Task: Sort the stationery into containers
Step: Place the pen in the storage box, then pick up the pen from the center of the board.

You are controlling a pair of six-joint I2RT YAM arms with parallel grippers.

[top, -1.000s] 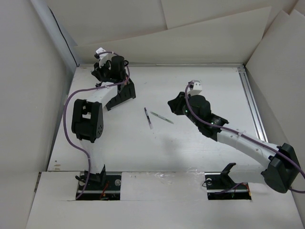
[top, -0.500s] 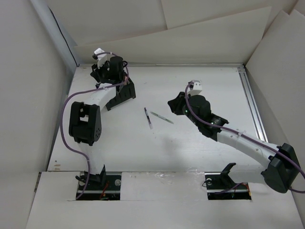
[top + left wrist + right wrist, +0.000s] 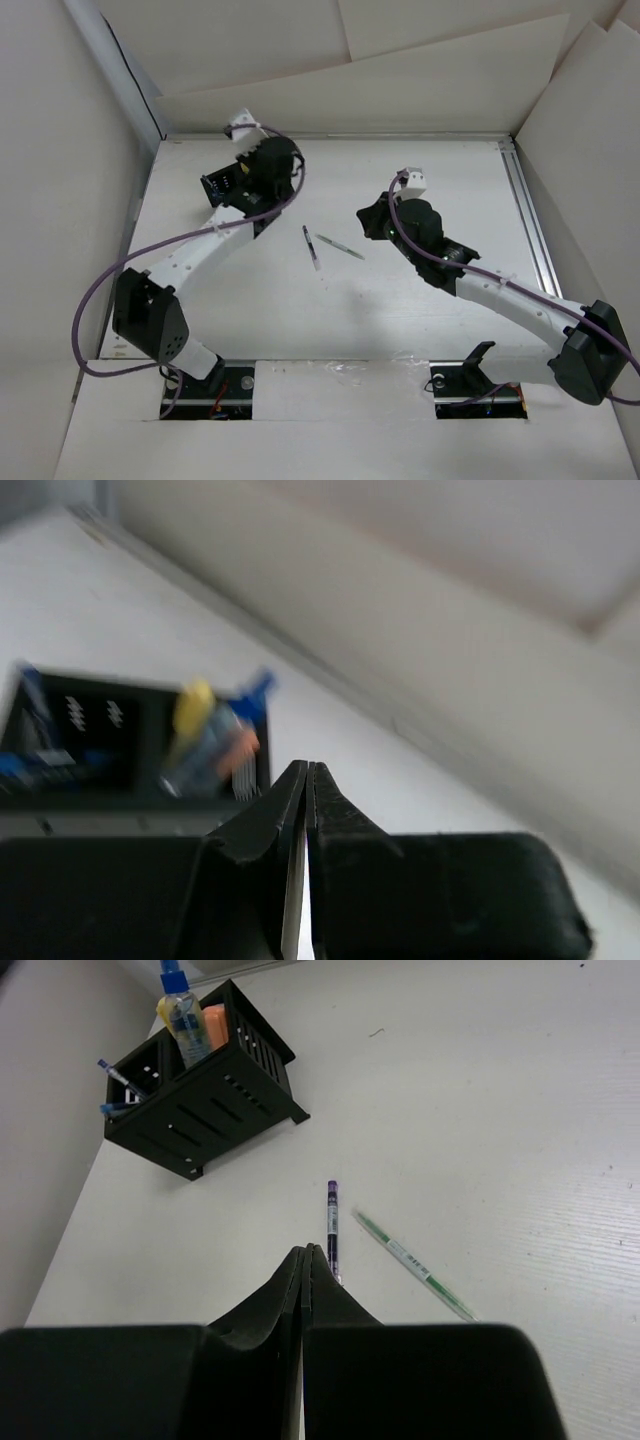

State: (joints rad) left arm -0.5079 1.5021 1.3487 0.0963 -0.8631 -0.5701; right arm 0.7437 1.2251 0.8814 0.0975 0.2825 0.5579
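Right gripper [image 3: 305, 1253] and left gripper [image 3: 307, 772] are both closed, holding nothing. Dark pen [image 3: 332, 1222] is lying at the right gripper's 12 o'clock, greenish pen [image 3: 412, 1265] at 2, organiser box [image 3: 205, 1095] at 11. Likely needing to open the right gripper and straddle the dark pen mid-barrel

**Camera layout: one fixed overhead view, two wrist views.**
Top external looks steeply down from behind the arm bases [image 3: 205, 380] at frame bottom and covers the whole table [image 3: 400, 300]. Left wrist looks close past the left gripper [image 3: 307, 780] to the organiser box [image 3: 100, 750] at middle left. Right wrist looks obliquely down from a little lower, with the organiser box upper left. The two pens [image 3: 332, 1225] at its centre also show mid-frame in top external.
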